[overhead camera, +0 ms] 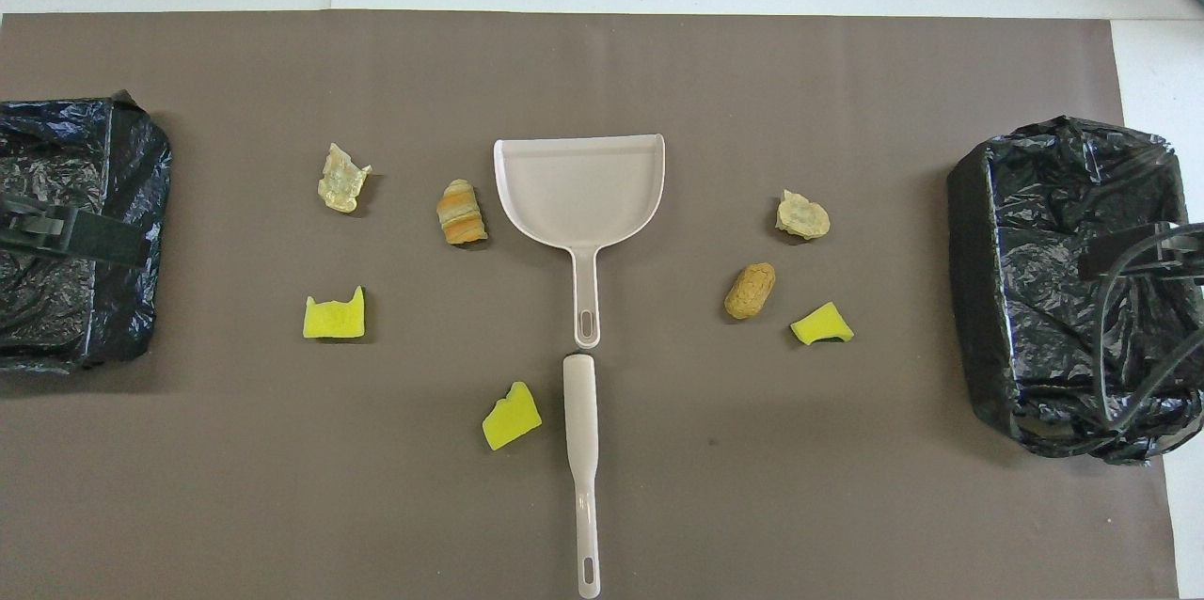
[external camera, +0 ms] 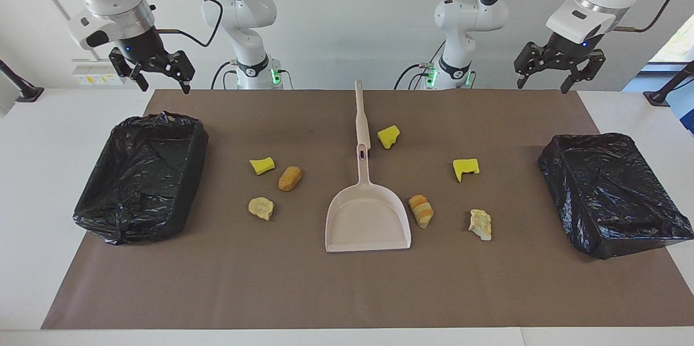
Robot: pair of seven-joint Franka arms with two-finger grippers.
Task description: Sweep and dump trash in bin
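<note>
Both arms wait raised at the robots' edge of the surface [external camera: 347, 292], the left gripper [external camera: 554, 66] and the right gripper [external camera: 153, 69] each with fingers spread wide and holding nothing. Below the left gripper sits a black-lined bin [external camera: 612, 194], and below the right gripper another black-lined bin [external camera: 141, 178]. Between the two grippers, on the brown mat [external camera: 347, 292], seven scraps of trash [external camera: 290, 178] lie scattered on either side of a dustpan [external camera: 367, 221] and a hand brush [external camera: 361, 115], three toward the right gripper's end and four toward the left gripper's.
</note>
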